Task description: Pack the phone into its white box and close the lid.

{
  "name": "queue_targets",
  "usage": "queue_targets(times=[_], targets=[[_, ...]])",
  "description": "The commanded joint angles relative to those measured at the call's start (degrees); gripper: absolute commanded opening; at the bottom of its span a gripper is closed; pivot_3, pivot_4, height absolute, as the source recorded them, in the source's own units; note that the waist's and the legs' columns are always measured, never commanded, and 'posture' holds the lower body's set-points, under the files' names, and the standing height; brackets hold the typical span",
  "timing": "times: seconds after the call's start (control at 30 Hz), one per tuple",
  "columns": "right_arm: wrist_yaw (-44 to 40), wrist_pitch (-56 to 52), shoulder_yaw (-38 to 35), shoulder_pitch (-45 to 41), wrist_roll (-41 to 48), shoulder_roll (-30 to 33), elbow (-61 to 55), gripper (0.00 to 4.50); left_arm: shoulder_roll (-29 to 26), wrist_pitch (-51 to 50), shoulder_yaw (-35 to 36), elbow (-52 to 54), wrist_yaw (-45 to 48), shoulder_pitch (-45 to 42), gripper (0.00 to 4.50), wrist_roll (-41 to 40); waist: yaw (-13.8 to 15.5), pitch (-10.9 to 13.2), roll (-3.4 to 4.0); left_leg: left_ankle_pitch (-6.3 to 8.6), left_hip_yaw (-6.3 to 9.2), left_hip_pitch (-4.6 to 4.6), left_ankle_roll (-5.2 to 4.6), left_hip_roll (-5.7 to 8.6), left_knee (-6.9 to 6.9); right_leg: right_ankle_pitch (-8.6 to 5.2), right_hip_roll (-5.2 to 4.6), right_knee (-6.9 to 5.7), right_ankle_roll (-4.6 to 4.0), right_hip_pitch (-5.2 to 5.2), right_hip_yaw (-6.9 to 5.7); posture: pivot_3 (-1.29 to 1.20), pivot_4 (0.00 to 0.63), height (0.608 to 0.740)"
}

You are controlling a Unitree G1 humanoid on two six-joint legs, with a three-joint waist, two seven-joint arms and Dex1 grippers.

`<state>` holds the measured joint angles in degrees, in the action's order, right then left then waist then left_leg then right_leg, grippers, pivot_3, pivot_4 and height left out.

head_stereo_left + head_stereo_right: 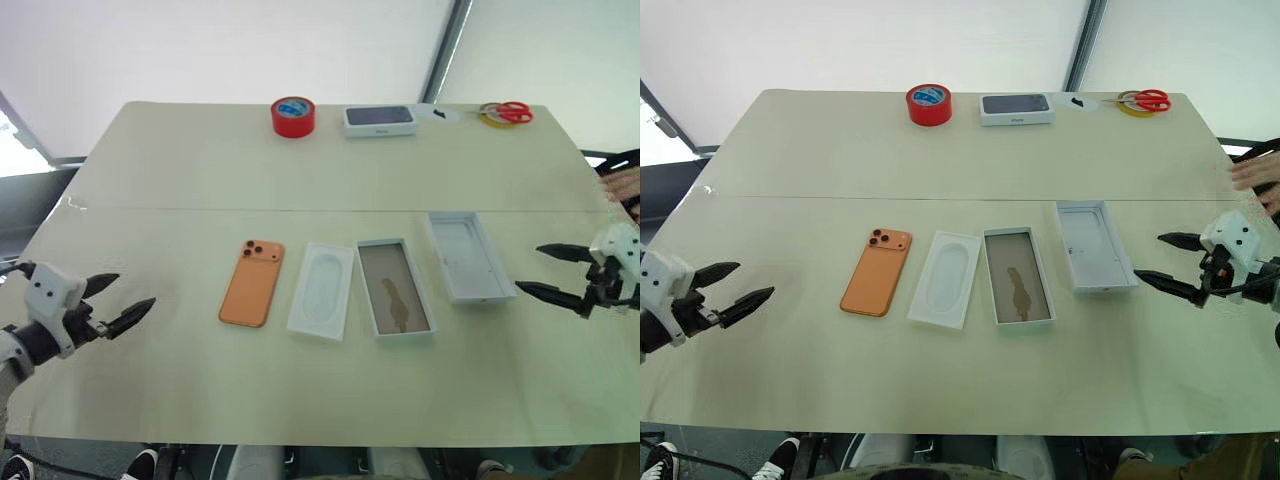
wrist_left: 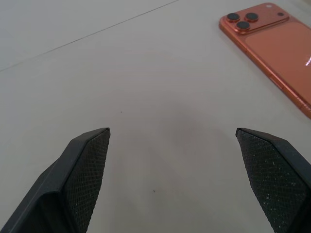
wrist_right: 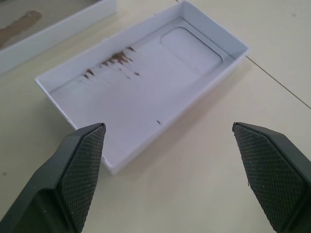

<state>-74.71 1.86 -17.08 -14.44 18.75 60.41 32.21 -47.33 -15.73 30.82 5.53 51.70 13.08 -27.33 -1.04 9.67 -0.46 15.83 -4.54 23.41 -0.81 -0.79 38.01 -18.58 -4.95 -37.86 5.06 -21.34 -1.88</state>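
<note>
The orange phone (image 1: 252,283) lies camera side up on the table, left of centre; it also shows in the left wrist view as the phone (image 2: 272,46). The white box (image 1: 395,290) with its brownish floor lies open near the middle. To its right lies the lid (image 1: 467,256), inside up, also seen close in the right wrist view as the lid (image 3: 141,82). My left gripper (image 1: 118,301) hovers open at the table's left, well apart from the phone. My right gripper (image 1: 540,271) hovers open just right of the lid, holding nothing.
A white insert (image 1: 323,290) with an oval recess lies between phone and box. At the far edge stand a red tape roll (image 1: 293,116), a sealed phone box (image 1: 380,120) and red-handled scissors (image 1: 508,112). A person's hand (image 1: 622,185) shows at the right edge.
</note>
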Motion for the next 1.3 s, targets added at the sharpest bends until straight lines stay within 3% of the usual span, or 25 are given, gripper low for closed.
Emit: queue_targets(times=[0.03,0.23,0.9,1.3], targets=[[-0.2,1.1,-1.8,-1.0,0.0,1.7,1.1,4.37,-1.4,-1.0,3.0,3.0,0.1,0.7,4.35,-0.8,-0.1,0.0,0.01,0.00,0.00,0.00,0.00,0.00,0.00,0.00,0.00,0.00,0.00,0.00,0.00,0.00,0.150,0.730],[0.4,0.9,-0.9,-1.5,-0.5,0.8,1.4,4.37,-1.8,-5.9,3.2,8.1,-1.2,-0.5,4.35,-2.3,0.0,0.0,0.02,0.00,-0.01,0.00,0.00,0.00,0.00,0.00,0.00,0.01,0.00,0.01,0.00,0.00,0.150,0.730],[2.7,1.2,2.7,-5.2,-2.1,-2.3,-2.4,4.37,0.4,-6.5,-0.3,10.9,-3.0,-5.5,4.35,-2.5,0.1,0.0,0.04,-0.13,-0.03,0.00,0.20,0.02,0.00,0.00,0.01,0.01,0.01,0.03,0.00,0.00,0.150,0.730],[5.4,-15.3,7.6,-4.7,4.4,-8.0,-30.7,4.37,8.5,-28.2,-13.3,23.6,-16.4,-12.9,4.35,-13.0,0.3,0.0,-0.01,-0.14,0.00,0.00,0.20,0.02,0.04,0.02,0.05,-0.04,0.03,0.06,0.00,0.00,0.150,0.730]])
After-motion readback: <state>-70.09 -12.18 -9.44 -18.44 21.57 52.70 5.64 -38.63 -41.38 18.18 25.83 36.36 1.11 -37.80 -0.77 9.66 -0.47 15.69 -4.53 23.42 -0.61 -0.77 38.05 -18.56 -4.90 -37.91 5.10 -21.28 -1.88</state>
